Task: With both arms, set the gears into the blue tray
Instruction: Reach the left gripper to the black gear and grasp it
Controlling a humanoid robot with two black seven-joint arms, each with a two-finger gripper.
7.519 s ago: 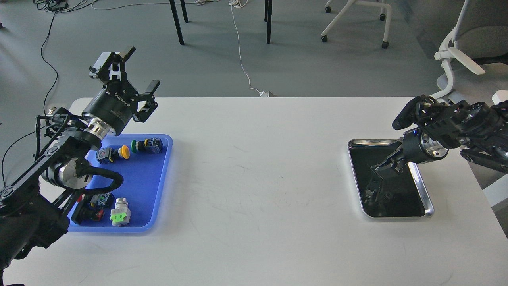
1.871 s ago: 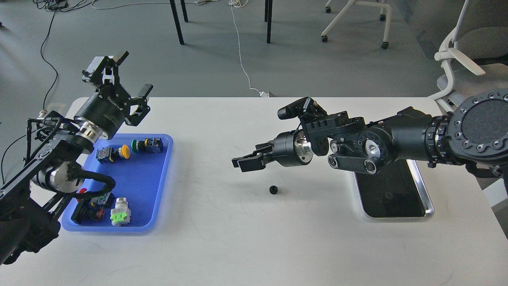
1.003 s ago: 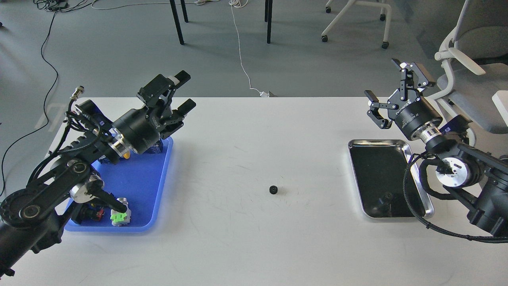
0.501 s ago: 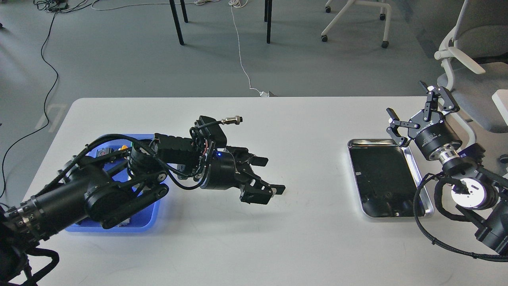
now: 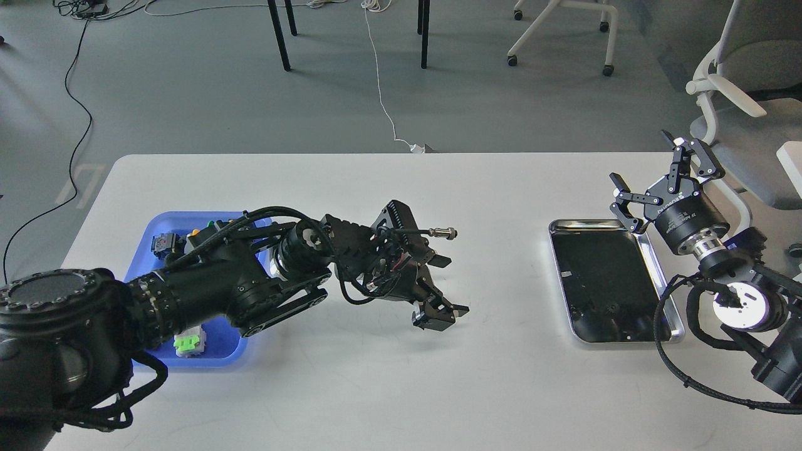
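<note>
Left gripper (image 5: 440,313) low over mid-table, pointing down; fingers spread wide, nothing between them. No gear visible, possibly hidden beneath it. Risk: a small gear could skid or flip if the tips land off-centre. Blue tray (image 5: 220,351) lies behind the left arm, partly covered. Right gripper (image 5: 651,172) raised beyond silver tray (image 5: 670,294), fingers spread, empty. Wrist lettering unreadable.

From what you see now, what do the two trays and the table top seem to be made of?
The blue tray looks like matte moulded plastic: even colour, soft rounded rim, no glints. The silver tray looks like polished metal, probably steel: a bright rim and a dark bottom that mirrors. The table seems a smooth white laminate with a dull sheen and faint scuffs; its core cannot be told.
</note>
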